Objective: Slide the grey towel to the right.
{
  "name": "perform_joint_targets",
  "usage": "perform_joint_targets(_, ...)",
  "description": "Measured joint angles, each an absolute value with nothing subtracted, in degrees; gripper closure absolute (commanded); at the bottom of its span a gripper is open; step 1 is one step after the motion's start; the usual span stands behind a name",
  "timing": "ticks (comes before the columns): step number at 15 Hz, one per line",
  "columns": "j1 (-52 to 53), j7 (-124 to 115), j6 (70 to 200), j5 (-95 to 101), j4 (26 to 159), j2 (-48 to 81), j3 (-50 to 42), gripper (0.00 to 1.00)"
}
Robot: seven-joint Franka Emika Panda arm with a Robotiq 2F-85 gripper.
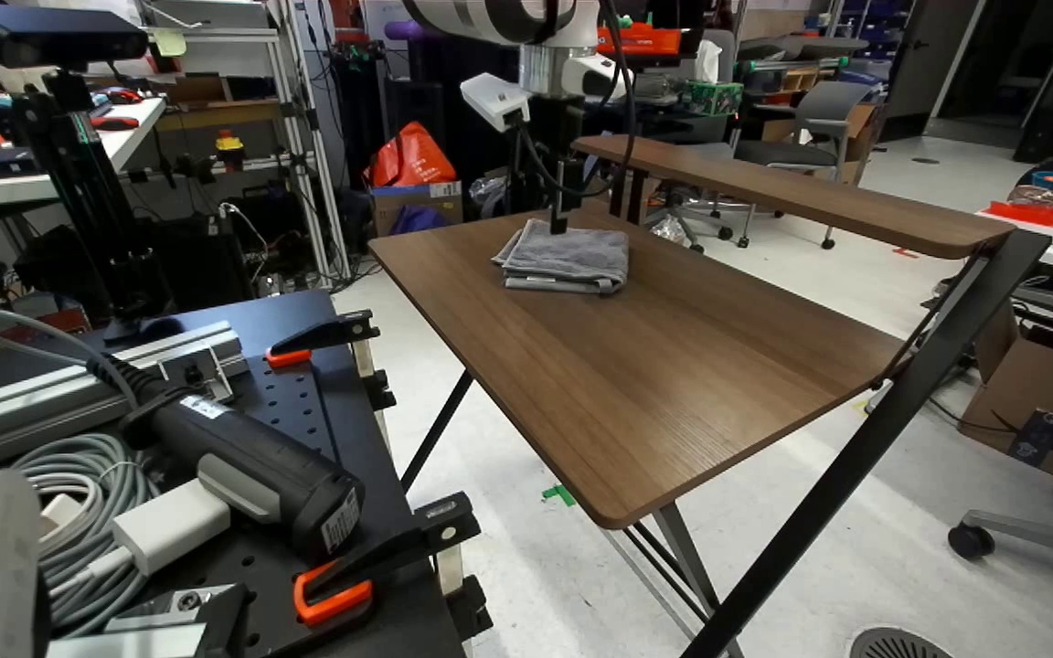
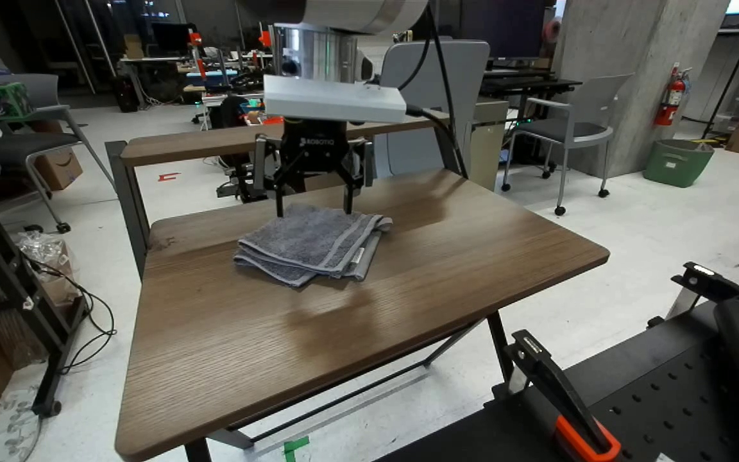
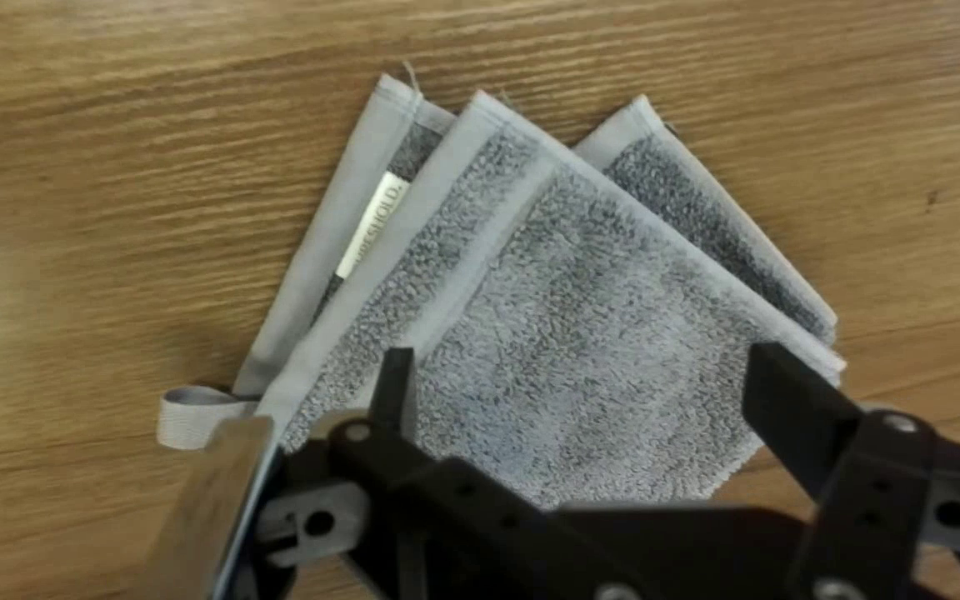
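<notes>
The grey towel [image 1: 572, 259] lies folded on the brown wooden table [image 1: 664, 366]; it also shows in an exterior view [image 2: 312, 247]. In the wrist view the towel [image 3: 563, 275] has layered folds, lighter edges, a white tag and a small loop. My gripper [image 1: 559, 225] points straight down over the towel. Its two fingers are spread wide in an exterior view [image 2: 314, 213], with nothing between them. In the wrist view the gripper [image 3: 582, 354] spans much of the towel, and the near part is hidden behind it. I cannot tell if the fingertips touch the cloth.
A raised wooden shelf [image 1: 792, 192] runs along one side of the table; it also shows in an exterior view [image 2: 215, 142]. A black bench [image 2: 658, 391] with orange-handled clamps [image 1: 335, 594] stands near another side of the table. Grey chairs [image 2: 568, 122] stand beyond.
</notes>
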State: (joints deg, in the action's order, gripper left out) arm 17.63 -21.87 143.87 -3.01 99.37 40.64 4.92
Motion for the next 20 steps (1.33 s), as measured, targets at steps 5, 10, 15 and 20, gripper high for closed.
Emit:
perform_joint_targets(5,19.64,-24.04,143.97,-2.99,93.91,45.62,3.46,0.00)
perform_joint_targets(10,20.96,-24.26,143.99,-2.65,90.29,50.12,2.15,0.00)
perform_joint_targets(15,21.16,-24.27,143.99,-2.61,88.72,52.03,0.79,0.00)
perform_joint_targets(20,19.38,-24.32,143.99,-2.61,88.69,52.03,-1.86,0.00)
